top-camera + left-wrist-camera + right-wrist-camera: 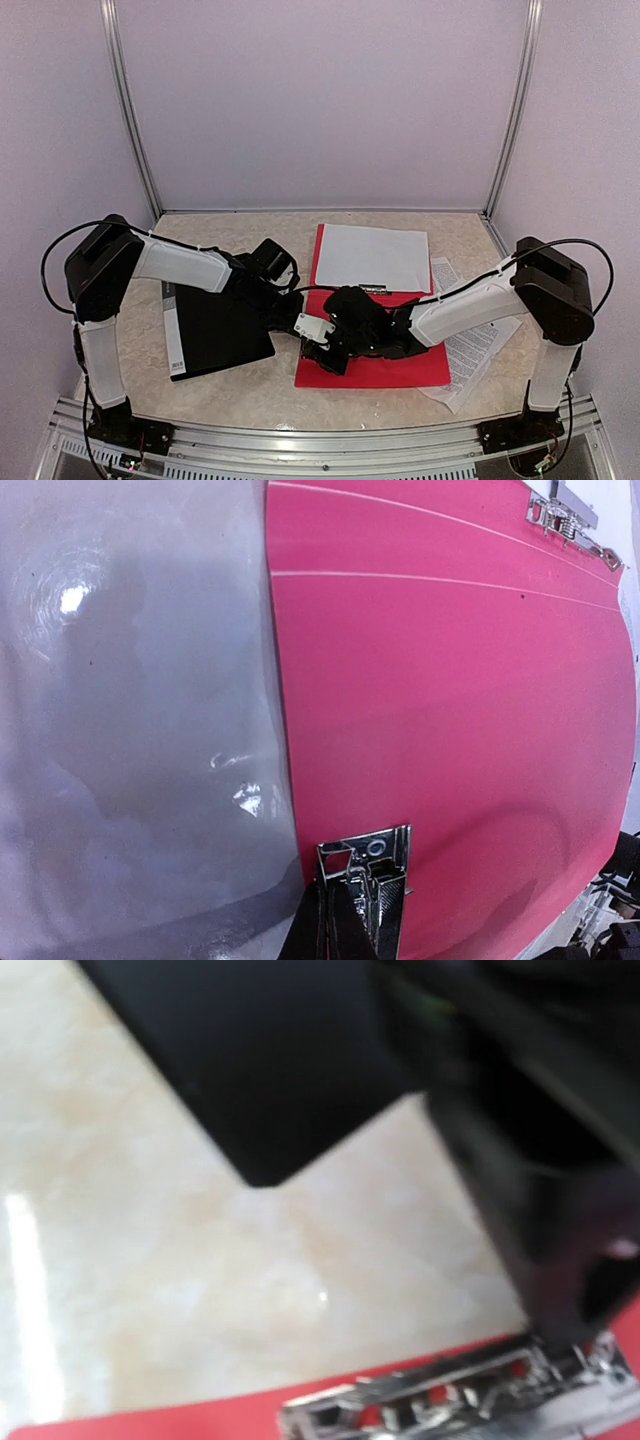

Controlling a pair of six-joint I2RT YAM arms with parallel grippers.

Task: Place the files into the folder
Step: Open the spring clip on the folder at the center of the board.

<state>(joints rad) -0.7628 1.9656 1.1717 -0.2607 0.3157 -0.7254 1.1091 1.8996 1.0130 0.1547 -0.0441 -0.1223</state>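
Two arms are meeting over the near left corner of the open red folder (385, 372), with the left gripper (290, 312) and the right gripper (320, 342) hanging just beside each other. The overhead camera is showing where the files are lying. One white sheet (372, 257) is resting on the folder's far half, beyond both grippers. A printed sheet (482, 345) is lying along the folder's right edge, behind the right gripper and beneath its forearm. White paper is appearing at the edge of the left wrist view.

The left wrist camera is showing the left fingers pressed together, with a chrome clip (365, 865) sitting right at their tips on the red panel. A second metal fitting (565, 518) is lying far ahead, and a clear glossy cover (140, 730) is adjoining the panel on the fingers' left.

The right wrist picture is coming through blurred. It is catching a metal clasp (450, 1405) on the red edge, the marbled table (200, 1240) ahead and a black binder (260, 1060) beyond, with a dark arm part blocking the right. Whether the right jaws are standing apart cannot be told.
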